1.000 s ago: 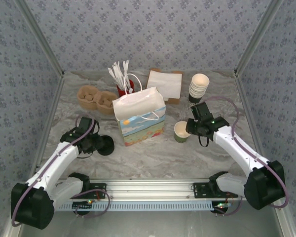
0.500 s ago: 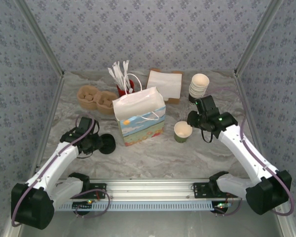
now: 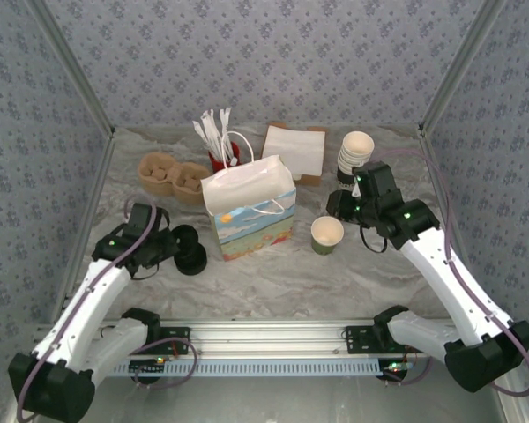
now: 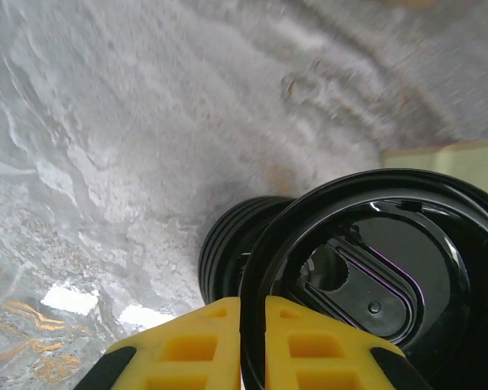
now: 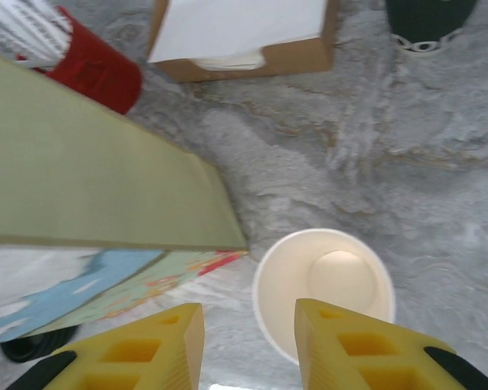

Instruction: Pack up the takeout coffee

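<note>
Left wrist view: your left gripper [image 4: 252,307] is clamped on the rim of the black lid [image 4: 374,276], left of the paper bag [image 3: 247,207].
Coffee cup [image 5: 342,280]: unlidded, just right of the bag.
Right gripper [image 5: 248,313]: jaws apart, above the cup.
Risk: your edge pinch may let the lid tilt or slip, and pressing it on could tip the light cup.

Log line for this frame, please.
left tool shut on black lid | right tool open near unlidded green cup | paper bag upright | cup not packed
</note>
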Available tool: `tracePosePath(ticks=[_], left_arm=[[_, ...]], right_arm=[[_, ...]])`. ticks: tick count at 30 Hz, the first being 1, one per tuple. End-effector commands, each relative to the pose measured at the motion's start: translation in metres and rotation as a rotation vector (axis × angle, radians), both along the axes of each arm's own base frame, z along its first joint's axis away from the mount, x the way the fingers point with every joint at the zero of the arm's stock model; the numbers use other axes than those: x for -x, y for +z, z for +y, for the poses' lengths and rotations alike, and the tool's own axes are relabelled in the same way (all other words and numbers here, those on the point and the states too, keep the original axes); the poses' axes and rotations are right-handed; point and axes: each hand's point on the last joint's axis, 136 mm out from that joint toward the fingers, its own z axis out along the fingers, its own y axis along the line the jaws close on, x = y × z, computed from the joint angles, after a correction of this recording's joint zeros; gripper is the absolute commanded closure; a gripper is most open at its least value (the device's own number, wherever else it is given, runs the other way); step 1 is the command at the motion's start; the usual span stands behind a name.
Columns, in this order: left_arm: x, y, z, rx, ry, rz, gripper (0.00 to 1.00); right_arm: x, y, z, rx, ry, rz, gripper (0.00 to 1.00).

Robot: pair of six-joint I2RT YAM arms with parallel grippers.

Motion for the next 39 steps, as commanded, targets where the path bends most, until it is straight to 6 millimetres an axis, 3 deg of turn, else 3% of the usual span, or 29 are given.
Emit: tracePosePath(ticks=[1,3,10,19,25,30,34,39], left_arm=[[0.008,0.027,0.008,-0.037,-0.009,-0.034,0.87],[0.009,0.039,0.008,-0.034,-0.015,-0.057,0.87],[0.017,0.096,0.01,-0.02,-0.041,-0.166,0.87],[0.019,0.169,-0.001,0.055,-0.083,-0.325,0.87],[0.012,0.191,-0.016,0.088,-0.127,-0.374,0.87],[0.004,0.199,-0.034,0.082,-0.181,-0.394,0.87],[-0.001,0.206,-0.047,0.069,-0.211,-0.413,0.87],[-0.006,0.21,-0.059,0.065,-0.235,-0.429,0.87]], right_arm=[[0.009,0.031,0.027,-0.129,0.08,-0.041,0.63],[0.012,0.055,0.042,-0.188,0.128,-0.084,0.63],[0.035,0.109,0.094,-0.268,0.296,-0.166,0.59],[0.049,0.136,0.175,-0.316,0.469,-0.158,0.57],[0.058,0.16,0.23,-0.385,0.591,-0.152,0.52],[0.064,0.169,0.267,-0.403,0.673,-0.133,0.51],[0.062,0.168,0.28,-0.379,0.691,-0.13,0.49],[0.058,0.159,0.277,-0.336,0.665,-0.125,0.47]])
